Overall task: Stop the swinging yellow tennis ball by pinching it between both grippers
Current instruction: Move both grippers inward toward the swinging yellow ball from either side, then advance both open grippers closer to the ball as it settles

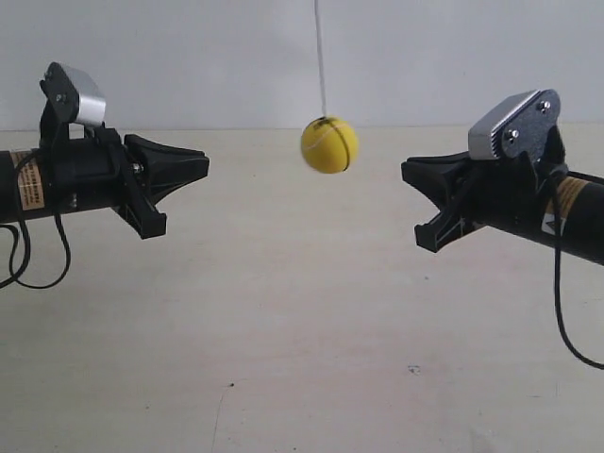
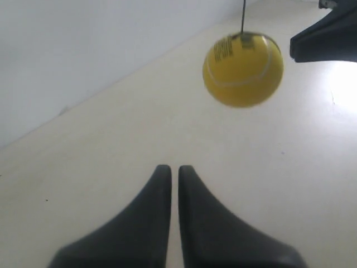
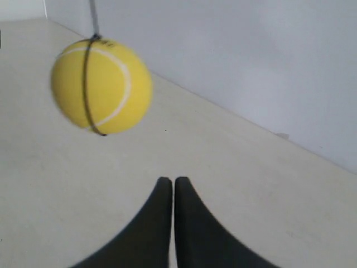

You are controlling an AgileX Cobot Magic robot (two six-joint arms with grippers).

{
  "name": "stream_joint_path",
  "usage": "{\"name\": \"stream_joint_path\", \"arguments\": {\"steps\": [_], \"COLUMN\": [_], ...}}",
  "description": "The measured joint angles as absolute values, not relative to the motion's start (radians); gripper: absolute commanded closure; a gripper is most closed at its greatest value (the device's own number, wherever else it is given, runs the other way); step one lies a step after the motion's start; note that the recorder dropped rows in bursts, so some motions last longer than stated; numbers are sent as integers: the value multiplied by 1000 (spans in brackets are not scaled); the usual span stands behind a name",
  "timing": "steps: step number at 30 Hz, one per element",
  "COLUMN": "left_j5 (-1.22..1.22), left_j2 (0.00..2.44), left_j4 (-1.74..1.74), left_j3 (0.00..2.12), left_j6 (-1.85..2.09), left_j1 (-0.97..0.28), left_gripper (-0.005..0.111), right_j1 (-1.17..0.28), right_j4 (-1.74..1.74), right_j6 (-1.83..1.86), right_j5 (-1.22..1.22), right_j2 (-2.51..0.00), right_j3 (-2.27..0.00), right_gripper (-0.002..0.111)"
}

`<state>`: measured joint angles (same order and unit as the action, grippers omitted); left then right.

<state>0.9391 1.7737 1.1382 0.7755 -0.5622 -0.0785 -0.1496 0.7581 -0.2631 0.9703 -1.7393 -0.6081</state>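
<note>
Black fingers of the left gripper point(image 2: 174, 167) stand almost together, only a thin slit between them, holding nothing; the right gripper point(image 3: 169, 180) is the same, closed to a hairline and empty. Beyond each tip hangs the ball point(image 2: 243, 70), off to one side of the gripper's line in both wrist views and touching nothing. Its edges are slightly blurred, so it is probably moving. In the exterior view it hangs on its string point(image 1: 321, 57) between the arms, nearer the arm at the exterior view's right and a little above both claw tips. Behind lie the pale table point(image 1: 283, 311) and the white wall point(image 1: 189, 57). To pinch well, I judge both arms should rise a touch to the ball's middle, then close in together along one line, using the closed tips as stops. A one-sided push would likely just send it swinging
</note>
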Motion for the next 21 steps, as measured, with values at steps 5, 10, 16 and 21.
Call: {"name": "stream_joint_path", "arguments": {"steps": [5, 10, 16, 21], "left_j5": [947, 952, 964, 971], "left_j2": [1776, 1776, 1776, 1776], "left_j4": [1138, 1138, 1138, 1138], "left_j3": [775, 775, 775, 775], "left_j6": [-560, -544, -520, -508], "left_j1": [-79, -79, -79, -91], "left_gripper": [102, 102, 102, 102], "right_j1": [-150, -150, -150, -165], "right_j4": [766, 769, 779, 830], "right_j6": [-263, -265, -282, -318], "right_j5": [1022, 1056, 1086, 1097], "right_j2": [-1812, -1814, -1814, -1814], "right_j3": [-663, -707, -725, -739], "right_gripper": [108, 108, 108, 108]}}
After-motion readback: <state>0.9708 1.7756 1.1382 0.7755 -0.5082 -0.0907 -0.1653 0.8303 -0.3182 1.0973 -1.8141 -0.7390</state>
